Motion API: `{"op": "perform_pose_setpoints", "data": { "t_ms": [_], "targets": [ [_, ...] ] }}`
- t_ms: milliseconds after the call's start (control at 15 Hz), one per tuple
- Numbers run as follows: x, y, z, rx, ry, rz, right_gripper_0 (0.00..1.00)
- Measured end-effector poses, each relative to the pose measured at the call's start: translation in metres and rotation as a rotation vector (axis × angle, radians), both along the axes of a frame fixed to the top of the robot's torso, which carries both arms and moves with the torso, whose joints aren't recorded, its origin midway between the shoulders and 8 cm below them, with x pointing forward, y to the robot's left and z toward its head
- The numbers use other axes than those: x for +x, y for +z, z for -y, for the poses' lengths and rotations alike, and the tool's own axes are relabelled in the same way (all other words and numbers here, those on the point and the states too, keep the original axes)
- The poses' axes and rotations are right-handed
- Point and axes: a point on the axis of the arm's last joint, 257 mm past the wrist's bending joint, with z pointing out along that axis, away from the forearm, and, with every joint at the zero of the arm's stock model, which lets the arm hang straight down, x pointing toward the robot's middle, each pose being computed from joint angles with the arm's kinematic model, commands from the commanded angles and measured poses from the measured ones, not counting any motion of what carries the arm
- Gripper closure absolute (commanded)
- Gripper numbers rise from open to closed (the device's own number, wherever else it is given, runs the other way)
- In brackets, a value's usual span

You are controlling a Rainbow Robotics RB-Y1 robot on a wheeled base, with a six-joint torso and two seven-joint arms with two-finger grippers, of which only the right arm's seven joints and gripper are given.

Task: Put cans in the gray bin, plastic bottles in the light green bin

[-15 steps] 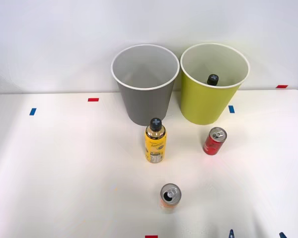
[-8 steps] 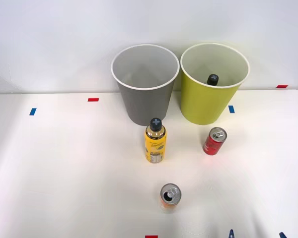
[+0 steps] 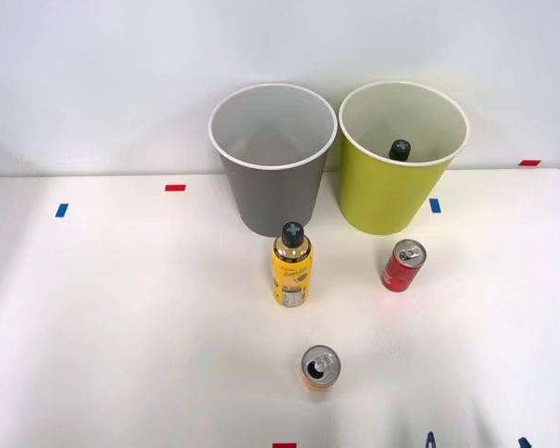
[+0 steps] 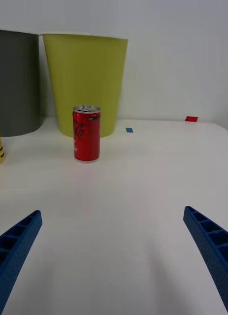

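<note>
Right gripper (image 4: 114, 256) nearest, spread wide and holding nothing; both blue ribbed fingers (image 4: 15, 246) sit apart at the corners of the wrist view, hovering low over the white table (image 3: 121, 308); in the front view just the fingertips poke in at about 5 o'clock of the table.

Orange can (image 3: 319, 368) next out, upright, silver top open, standing alone near the table's front edge at roughly 6 o'clock; a red tape mark (image 3: 284, 445) lies just nearer than it at the very edge.

Yellow bottle (image 3: 292, 266) upright near table centre, black cap on, amber liquid, yellow label; at about 11 o'clock from the orange can, well apart from it.

Red can (image 3: 404, 266) upright, at 3 o'clock of the yellow bottle, apart from it; in the wrist view red can (image 4: 86, 133) stands straight ahead of the spread fingers, between gripper and bins, not touching either.

Gray bin (image 3: 273, 157) at 12 o'clock of the yellow bottle, upright, white rim, pale inside; light green bin (image 3: 401, 159) just beside it at its 3 o'clock, at 12 o'clock of the red can; a black-capped bottle (image 3: 399, 149) sits inside the light green bin, only its cap visible.

Blue tape marks (image 3: 62, 210) and red ones on the table around the bins; white wall (image 3: 121, 75) behind.
</note>
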Motion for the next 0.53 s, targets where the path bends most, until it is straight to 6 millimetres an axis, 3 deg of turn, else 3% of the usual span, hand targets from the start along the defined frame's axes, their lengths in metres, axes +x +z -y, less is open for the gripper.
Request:
{"op": "perform_pose_setpoints", "data": {
  "t_ms": [133,533],
  "targets": [
    [0.008,0.005,-0.004,0.017,0.003,0.026,0.00],
    [0.059,0.011,-0.011,0.042,0.036,0.063,0.00]
  ]
}}
